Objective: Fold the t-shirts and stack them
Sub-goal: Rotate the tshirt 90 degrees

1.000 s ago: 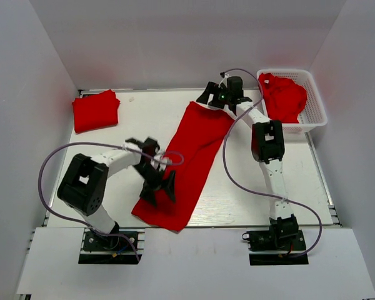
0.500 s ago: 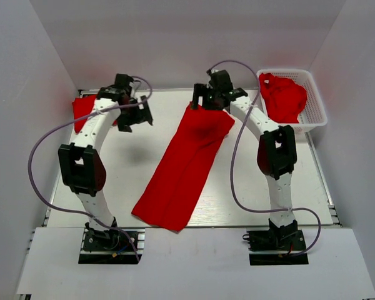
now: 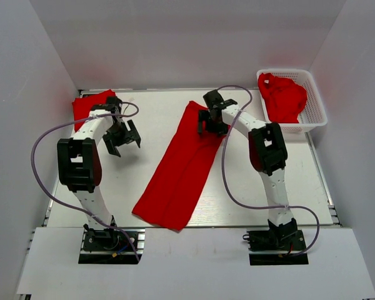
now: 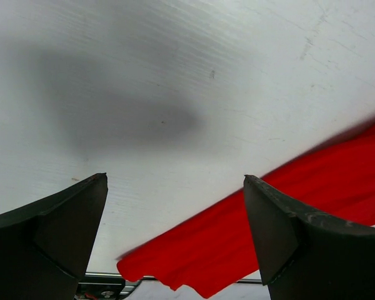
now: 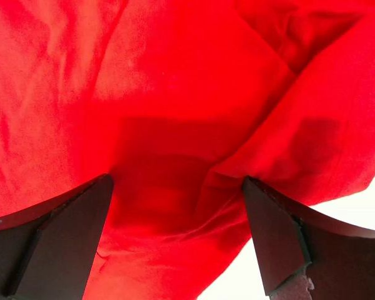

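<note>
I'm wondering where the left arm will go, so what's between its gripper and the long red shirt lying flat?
Nothing but bare white table between the left gripper and the long red t-shirt, as the top view shows.

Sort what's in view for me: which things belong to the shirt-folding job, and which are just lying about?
Job:
- long half-folded t-shirt, mid-table
- folded t-shirt, far left corner
- crumpled t-shirt pile, in the basket

Lying about:
- white lattice basket, which only holds the pile

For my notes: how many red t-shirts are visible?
3: a folded t-shirt in the far-left corner, a long half-folded t-shirt mid-table, and a crumpled t-shirt in the basket, where more may be hidden.
</note>
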{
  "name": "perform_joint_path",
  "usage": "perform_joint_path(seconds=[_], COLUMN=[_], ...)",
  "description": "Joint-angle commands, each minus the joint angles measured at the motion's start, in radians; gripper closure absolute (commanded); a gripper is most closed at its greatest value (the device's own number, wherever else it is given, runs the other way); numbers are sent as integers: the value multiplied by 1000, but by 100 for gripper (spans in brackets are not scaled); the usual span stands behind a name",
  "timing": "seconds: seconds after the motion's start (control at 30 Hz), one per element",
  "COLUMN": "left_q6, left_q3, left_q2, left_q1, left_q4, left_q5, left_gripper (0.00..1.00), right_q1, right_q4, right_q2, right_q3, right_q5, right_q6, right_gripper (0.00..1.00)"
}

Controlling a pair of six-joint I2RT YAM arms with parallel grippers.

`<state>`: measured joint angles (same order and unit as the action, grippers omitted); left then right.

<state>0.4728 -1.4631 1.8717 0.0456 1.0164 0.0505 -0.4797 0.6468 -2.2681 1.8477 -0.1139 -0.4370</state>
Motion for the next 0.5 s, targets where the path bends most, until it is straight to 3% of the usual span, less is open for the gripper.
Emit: perform_joint_path(seconds=[0.0,0.2,0.27,0.33,0.47], left_q6=[-3,-23,-42,-74,-141], left_q3=[-17,-46,-46,-46,7], left_q2=[-22,-31,-31,-31,-31], left_q1=[-21,-50,-50,-50,-50], left_q4=[-6,43,44,34,-4], left_q5=[-1,-28,5,75,212], left_gripper=[0,0,0,0,0], right_q1=[21,92,125,159,191], right_q4=[5,54,24,-117,-350], right_q2=[-102,-318,-335,-334,-343], right_q3=[153,375,404,378,416], right_q5=[9,-3,63,171,200], right_q6=[43,84,128,207,377], right_gripper=[10,10,10,10,10])
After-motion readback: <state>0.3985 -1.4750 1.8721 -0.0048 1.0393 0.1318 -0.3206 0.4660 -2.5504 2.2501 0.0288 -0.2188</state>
